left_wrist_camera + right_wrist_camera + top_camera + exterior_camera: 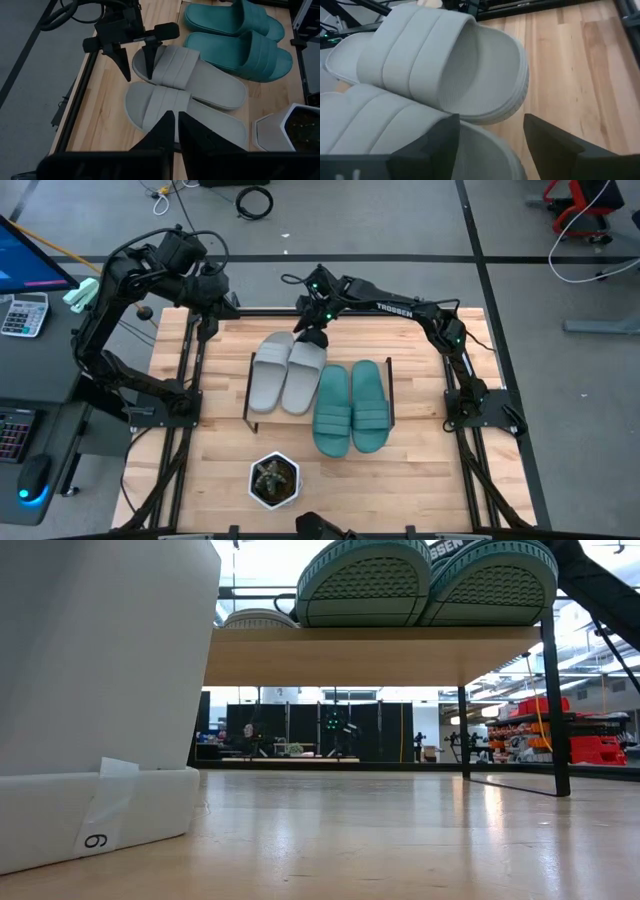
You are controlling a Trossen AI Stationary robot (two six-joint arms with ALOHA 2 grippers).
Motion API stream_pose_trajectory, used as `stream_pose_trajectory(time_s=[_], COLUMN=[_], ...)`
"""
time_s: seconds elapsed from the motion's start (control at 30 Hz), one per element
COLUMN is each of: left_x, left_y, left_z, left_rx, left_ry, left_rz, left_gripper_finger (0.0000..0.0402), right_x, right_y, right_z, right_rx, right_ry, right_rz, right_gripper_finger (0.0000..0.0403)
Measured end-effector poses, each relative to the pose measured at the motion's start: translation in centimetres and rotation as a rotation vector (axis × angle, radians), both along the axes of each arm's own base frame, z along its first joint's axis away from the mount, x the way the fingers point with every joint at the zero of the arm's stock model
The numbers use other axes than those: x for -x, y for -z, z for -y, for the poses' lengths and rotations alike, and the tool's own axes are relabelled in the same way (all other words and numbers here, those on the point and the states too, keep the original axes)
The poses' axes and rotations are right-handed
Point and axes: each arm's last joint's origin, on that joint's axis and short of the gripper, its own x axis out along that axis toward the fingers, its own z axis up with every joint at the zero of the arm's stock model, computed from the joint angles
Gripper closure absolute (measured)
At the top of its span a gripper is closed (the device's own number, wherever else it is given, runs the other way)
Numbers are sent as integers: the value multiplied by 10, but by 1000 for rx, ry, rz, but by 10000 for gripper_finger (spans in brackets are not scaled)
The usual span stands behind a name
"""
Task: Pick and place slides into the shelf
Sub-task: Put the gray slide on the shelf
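Two light grey slides [286, 374] lie side by side, soles down, on the left half of the shelf [380, 655]. Two teal slides [352, 408] lie on its right half, their near ends [365, 585] overhanging the board's near edge. My right gripper [135, 64] is open at the far end of the right-hand grey slide [200, 80]; one finger stands over that end, the other beyond it. My left gripper [175, 125] hovers high over the table's far left corner, shut on nothing. My right gripper comes slanting down from the table's far right side at the grey slide's far end [485, 137]. One finger [148, 62] stands over that end and the other off it. Whether either touches the slide I cannot tell. The slide lies flat on the shelf.
A white hexagonal planter [273, 480] with a small plant stands on the tabletop near the front edge, in front of the shelf; it fills the low view's left side. Bare wood lies left and right of the shelf. Black frame rails border the table.
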Motion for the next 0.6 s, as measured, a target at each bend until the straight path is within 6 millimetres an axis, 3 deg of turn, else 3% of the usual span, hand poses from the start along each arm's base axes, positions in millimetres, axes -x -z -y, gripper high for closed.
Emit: stream_pose_trajectory(time_s=[0.37, 0.6], left_x=[0, 0], left_y=[0, 0], left_z=[0, 0], left_rx=[0, 0], left_ry=[0, 0], left_rz=[0, 0], left_gripper_finger=[389, 381], right_x=[-2, -3], right_y=[-4, -34], right_z=[2, 5], right_rx=[33, 69], right_ry=[23, 29], right_rz=[18, 89], right_gripper_finger=[188, 200])
